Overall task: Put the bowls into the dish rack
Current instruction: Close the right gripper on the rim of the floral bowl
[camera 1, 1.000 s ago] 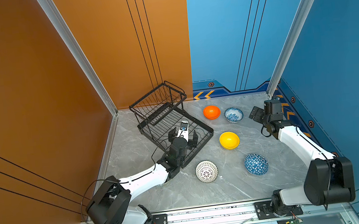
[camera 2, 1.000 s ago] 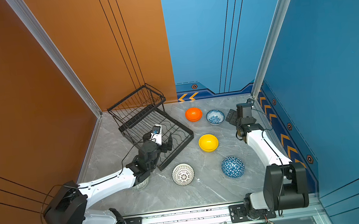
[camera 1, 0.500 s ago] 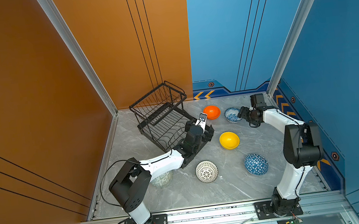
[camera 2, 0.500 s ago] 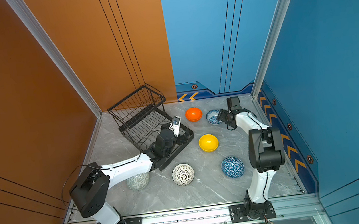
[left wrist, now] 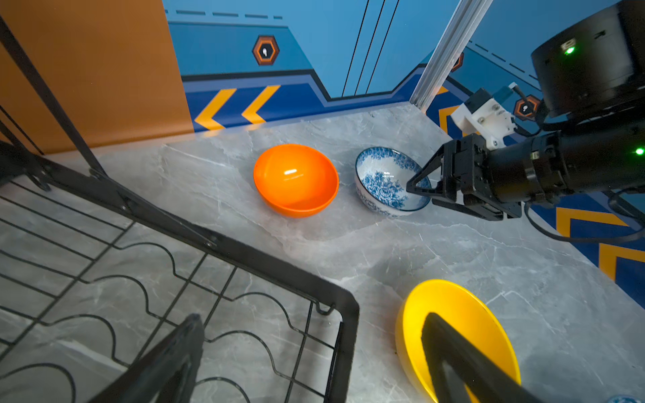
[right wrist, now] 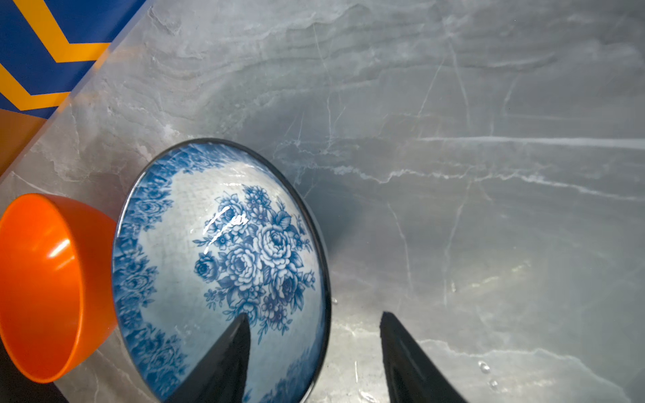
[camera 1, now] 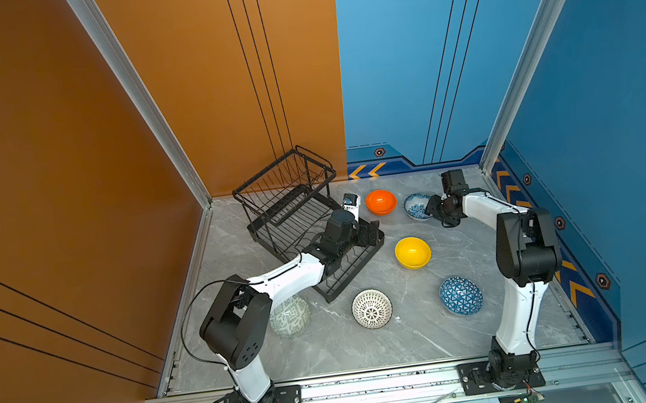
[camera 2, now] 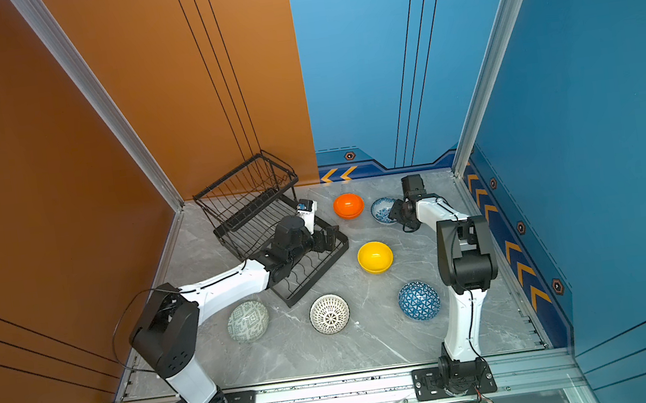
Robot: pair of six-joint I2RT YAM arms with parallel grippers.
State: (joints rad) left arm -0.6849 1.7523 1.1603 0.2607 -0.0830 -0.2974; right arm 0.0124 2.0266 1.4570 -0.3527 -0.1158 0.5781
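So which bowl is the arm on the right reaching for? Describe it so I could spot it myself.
At the back of the grey table, right of the black dish rack, two bowls sit side by side. It is the floral bowl next to the plain orange bowl, with the right gripper straddling its rim: the only one painted with blue roses on white.

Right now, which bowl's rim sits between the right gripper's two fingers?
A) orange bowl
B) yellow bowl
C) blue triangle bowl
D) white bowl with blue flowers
D: the right gripper has one finger inside the flowered bowl and one outside its rim.
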